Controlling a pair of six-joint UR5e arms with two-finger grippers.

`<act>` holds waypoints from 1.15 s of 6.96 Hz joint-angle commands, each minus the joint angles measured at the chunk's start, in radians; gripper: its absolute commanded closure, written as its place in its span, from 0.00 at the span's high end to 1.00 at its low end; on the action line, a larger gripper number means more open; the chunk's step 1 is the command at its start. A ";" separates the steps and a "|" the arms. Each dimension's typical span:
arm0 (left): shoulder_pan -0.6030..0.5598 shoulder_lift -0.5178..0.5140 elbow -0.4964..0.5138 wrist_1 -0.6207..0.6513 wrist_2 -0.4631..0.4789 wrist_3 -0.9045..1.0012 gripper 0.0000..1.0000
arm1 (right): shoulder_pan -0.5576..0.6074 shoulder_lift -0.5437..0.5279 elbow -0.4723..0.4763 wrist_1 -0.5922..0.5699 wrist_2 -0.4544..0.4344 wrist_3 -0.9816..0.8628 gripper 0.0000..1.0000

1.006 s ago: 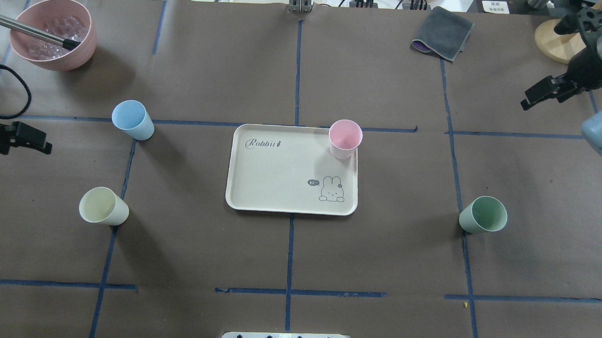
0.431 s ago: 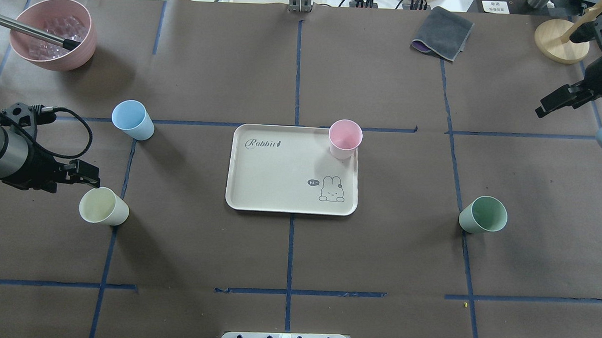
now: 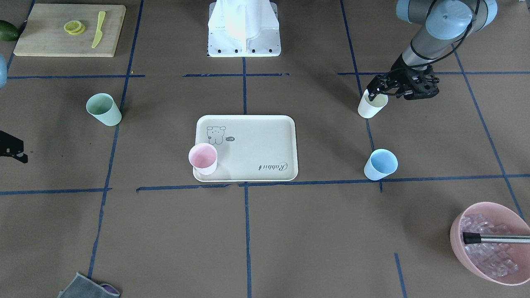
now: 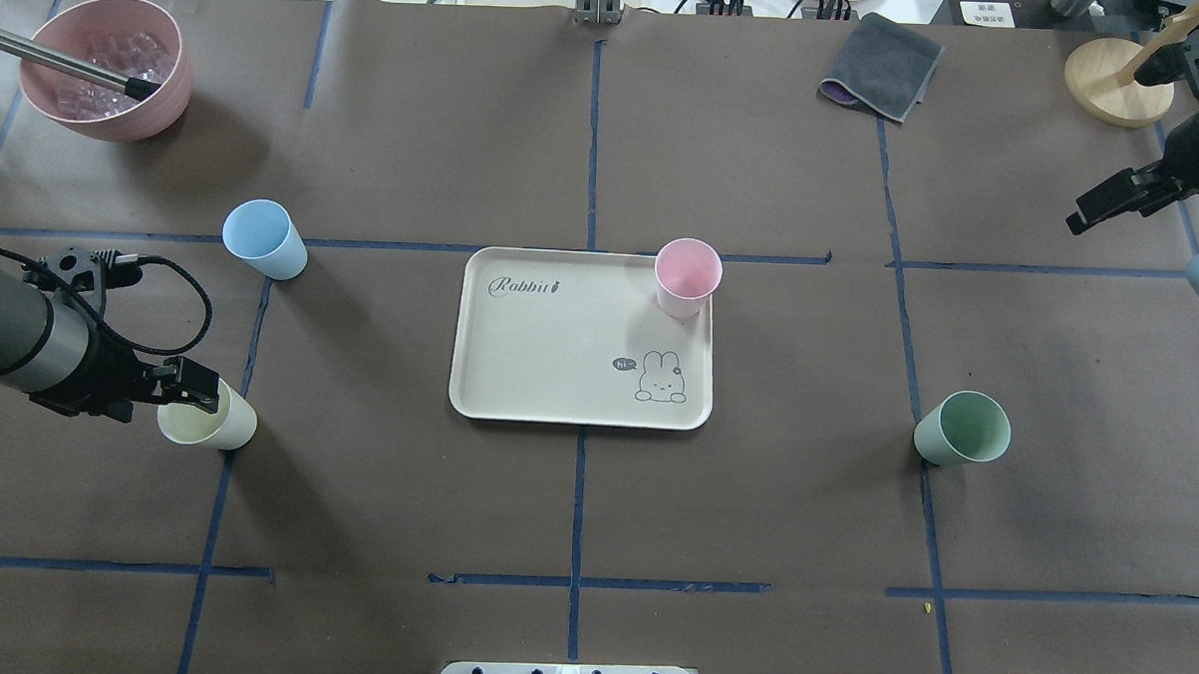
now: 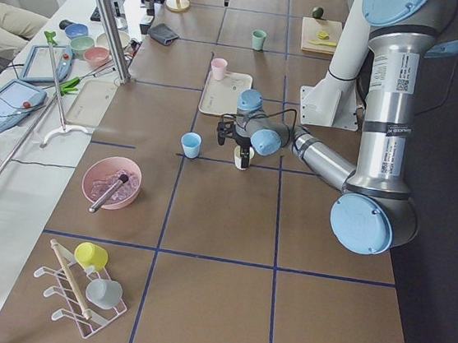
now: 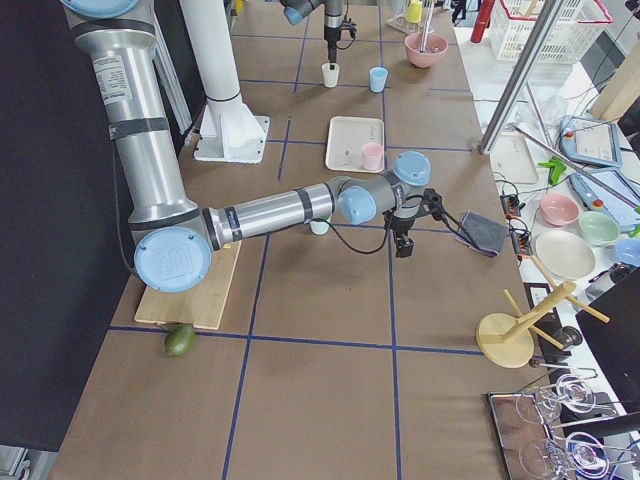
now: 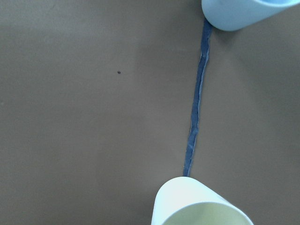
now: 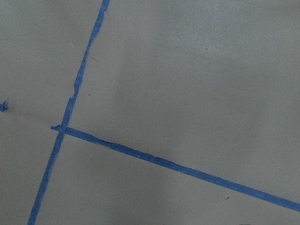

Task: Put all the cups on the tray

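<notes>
The cream-beige tray lies mid-table, also in the front view. The pink cup stands upright on its far right corner. The blue cup, the cream-white cup and the mint green cup stand on the table off the tray. My left gripper hangs at the cream-white cup's rim, jaws open, not closed on it. The left wrist view shows this cup at the bottom and the blue cup at the top. My right gripper is open and empty at the far right.
A large pink bowl of clear cubes with a metal handle stands far left. A grey cloth and a wooden stand are far right. A cutting board with lemon slices and a knife lies by the robot base.
My left arm has moved in from the left edge, right and nearer, to the cream-white cup's rim. My right arm has drawn back toward the right edge. No cup has moved.
</notes>
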 commanded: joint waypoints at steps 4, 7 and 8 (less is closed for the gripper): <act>0.002 0.002 -0.014 0.006 0.002 -0.028 0.00 | -0.002 0.005 0.001 0.000 0.001 0.004 0.99; -0.001 -0.112 -0.063 0.086 0.021 -0.156 0.00 | -0.002 0.005 0.002 0.002 0.000 0.004 0.99; 0.015 -0.274 -0.060 0.241 0.028 -0.230 0.00 | -0.002 0.002 0.002 0.002 0.000 0.004 0.99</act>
